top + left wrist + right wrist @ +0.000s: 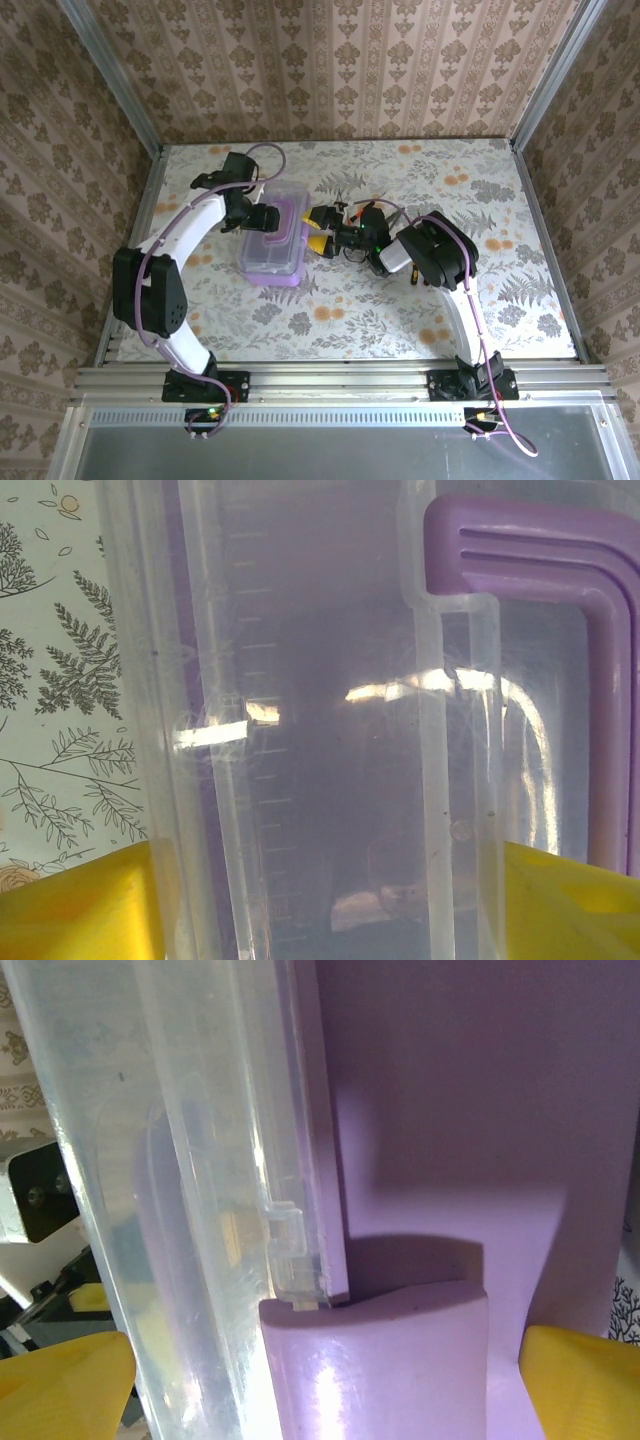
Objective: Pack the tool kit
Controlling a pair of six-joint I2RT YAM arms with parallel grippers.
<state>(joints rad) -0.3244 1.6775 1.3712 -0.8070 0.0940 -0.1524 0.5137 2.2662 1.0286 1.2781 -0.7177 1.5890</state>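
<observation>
you're working on the case (270, 256) itself now, not on loose tools. it lies flat on the table (430, 300) left of centre, with an arm at each long side. your left gripper (262, 216) sits over the far left part, its yellow fingers (75, 910) flanking a raised strip of the clear lid (320, 730), close against it. whether they press it or just bracket it, i can't tell. your right gripper (318, 232) comes in from the right edge with its fingers (585, 1380) spread wide and nothing clamped, the purple latch (400, 1360) standing between them with a gap on one side. the lid looks down on the lilac body, and a small clear clip (285, 1228) shows at the seam. i'd judge this as the lid step, so next you need one arm steadying the case while the other works the seam or latch squarely, without sliding it. through the lid the inside is a lilac haze, and whether any screwdrivers are in there is too blurred to say.
</observation>
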